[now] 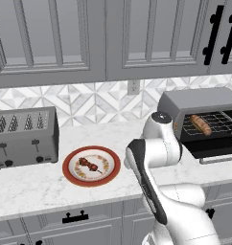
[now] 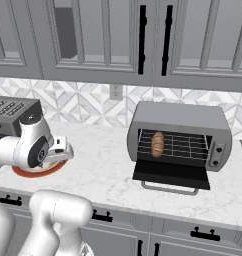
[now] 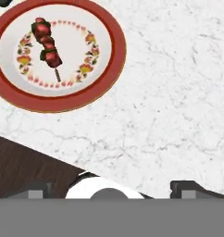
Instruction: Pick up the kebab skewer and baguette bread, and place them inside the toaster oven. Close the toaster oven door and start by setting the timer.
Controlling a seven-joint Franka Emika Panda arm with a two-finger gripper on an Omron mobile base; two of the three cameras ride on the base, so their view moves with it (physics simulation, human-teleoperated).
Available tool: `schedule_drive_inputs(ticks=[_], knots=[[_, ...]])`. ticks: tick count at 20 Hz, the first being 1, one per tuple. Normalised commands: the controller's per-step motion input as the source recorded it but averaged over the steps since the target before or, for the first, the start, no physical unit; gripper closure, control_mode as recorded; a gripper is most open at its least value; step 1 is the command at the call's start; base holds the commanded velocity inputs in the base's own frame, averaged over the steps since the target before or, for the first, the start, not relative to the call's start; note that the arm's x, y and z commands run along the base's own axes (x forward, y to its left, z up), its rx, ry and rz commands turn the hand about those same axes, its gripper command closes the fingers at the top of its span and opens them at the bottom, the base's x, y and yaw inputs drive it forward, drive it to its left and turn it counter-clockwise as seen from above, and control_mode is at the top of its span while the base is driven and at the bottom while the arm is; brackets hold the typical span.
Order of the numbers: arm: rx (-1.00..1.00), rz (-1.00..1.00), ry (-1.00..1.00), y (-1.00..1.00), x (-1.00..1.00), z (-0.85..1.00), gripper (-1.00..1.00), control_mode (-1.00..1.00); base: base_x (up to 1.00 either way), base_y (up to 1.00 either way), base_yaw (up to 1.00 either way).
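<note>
The kebab skewer (image 1: pixel 89 165) (image 3: pixel 48 46) lies on a red-rimmed plate (image 1: pixel 91 183) (image 3: pixel 116 51) on the marble counter. The baguette bread (image 1: pixel 201 124) (image 2: pixel 157 143) rests on the wire rack inside the toaster oven (image 1: pixel 194 100) (image 2: pixel 178 117). The toaster oven door (image 1: pixel 218 148) (image 2: pixel 170 175) hangs folded down, open. My gripper (image 3: pixel 111 187) hovers above the counter beside the plate, open, with nothing between its fingers. In the hand view the skewer sits at the upper left, well away from the fingertips (image 3: pixel 37 187).
A slotted silver toaster (image 1: pixel 24 136) (image 2: pixel 10 112) stands left of the plate against the tiled wall. Upper cabinets hang overhead. The counter's front edge and the dark floor (image 3: pixel 26 162) run close below the gripper. Bare marble lies between the plate and the oven.
</note>
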Motion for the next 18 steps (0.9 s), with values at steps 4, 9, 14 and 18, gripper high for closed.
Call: schedule_drive_inputs(ticks=[4, 9, 14, 18], knots=[[0.0, 0.22, 0.03, 1.0, 0.93, -0.22, -1.0, -1.0, 0.0, 0.0, 0.0], [-0.01, 0.21, 0.09, 0.95, 0.63, -0.22, -1.0, -1.0, 0.0, 0.0, 0.0], [-0.02, 0.08, 0.01, 0.57, 0.45, -0.18, -1.0, -1.0, 0.0, 0.0, 0.0], [-0.15, 0.01, 0.04, 0.22, 0.29, -0.25, -1.0, -1.0, 0.0, 0.0, 0.0]])
